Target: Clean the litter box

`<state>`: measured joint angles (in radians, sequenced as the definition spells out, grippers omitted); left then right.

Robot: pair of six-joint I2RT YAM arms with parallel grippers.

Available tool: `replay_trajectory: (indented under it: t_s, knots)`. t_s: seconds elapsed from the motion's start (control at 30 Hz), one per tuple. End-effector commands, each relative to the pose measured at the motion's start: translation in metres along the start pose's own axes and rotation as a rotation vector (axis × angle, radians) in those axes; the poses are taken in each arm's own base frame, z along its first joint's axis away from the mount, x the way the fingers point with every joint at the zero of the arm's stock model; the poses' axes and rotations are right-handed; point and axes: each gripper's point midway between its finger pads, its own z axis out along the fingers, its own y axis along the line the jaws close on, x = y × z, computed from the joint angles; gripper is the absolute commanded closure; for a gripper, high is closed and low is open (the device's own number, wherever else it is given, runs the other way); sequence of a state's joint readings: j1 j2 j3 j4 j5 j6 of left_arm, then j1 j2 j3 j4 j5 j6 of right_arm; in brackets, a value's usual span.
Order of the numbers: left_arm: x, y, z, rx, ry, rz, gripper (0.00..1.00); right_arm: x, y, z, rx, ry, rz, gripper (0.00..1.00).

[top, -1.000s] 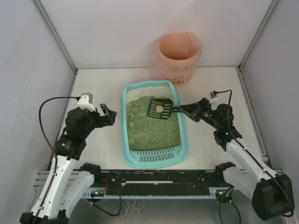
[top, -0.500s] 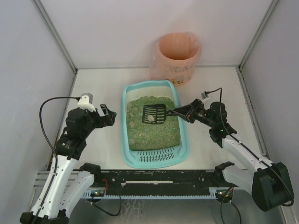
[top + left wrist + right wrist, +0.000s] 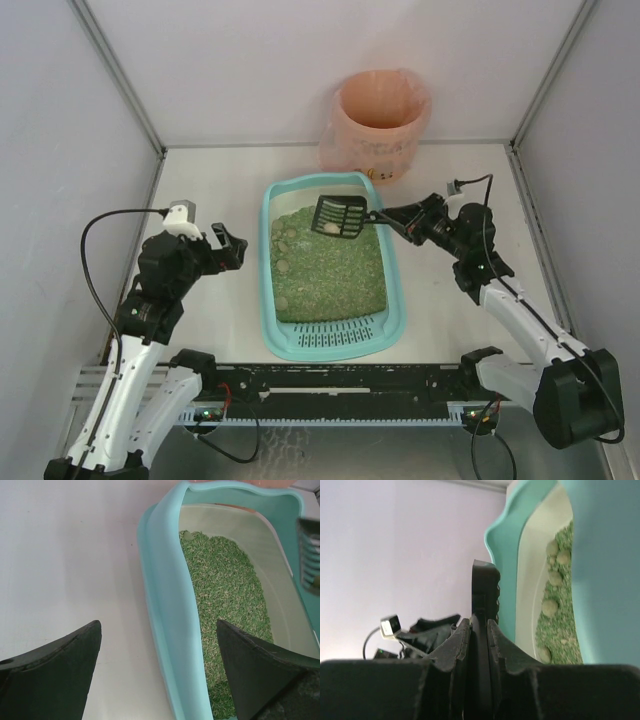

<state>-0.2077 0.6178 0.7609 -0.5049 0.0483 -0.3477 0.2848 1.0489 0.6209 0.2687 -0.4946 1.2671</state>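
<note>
2 white arms, black joints, black cables.

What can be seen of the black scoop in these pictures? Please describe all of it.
The black scoop looks like plastic, with a squarish slotted head and a thin handle. The right gripper is shut on the handle, which sits edge-on between its fingers in the right wrist view. The scoop appears raised over the far end of the litter box. One pale clump lies in the head.

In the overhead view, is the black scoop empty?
No, a pale clump lies on the scoop, which the right gripper holds by its handle over the far end of the litter box.
</note>
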Motion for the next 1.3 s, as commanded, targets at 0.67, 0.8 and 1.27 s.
replay_trajectory:
  t_s: [0.67, 0.8, 1.27]
  knots:
    - [-0.013, -0.002, -0.005, 0.020, -0.051, -0.012, 0.00, -0.260, 0.112, 0.007, 0.112, -0.873, -0.355, 1.00]
    - [-0.012, -0.002, -0.005, 0.017, -0.046, -0.013, 0.00, -0.289, 0.116, 0.028, 0.166, -0.901, -0.611, 1.00]
    - [-0.011, -0.001, -0.003, 0.013, -0.039, -0.012, 0.00, -0.281, 0.140, 0.109, 0.361, -0.725, -1.565, 1.00]
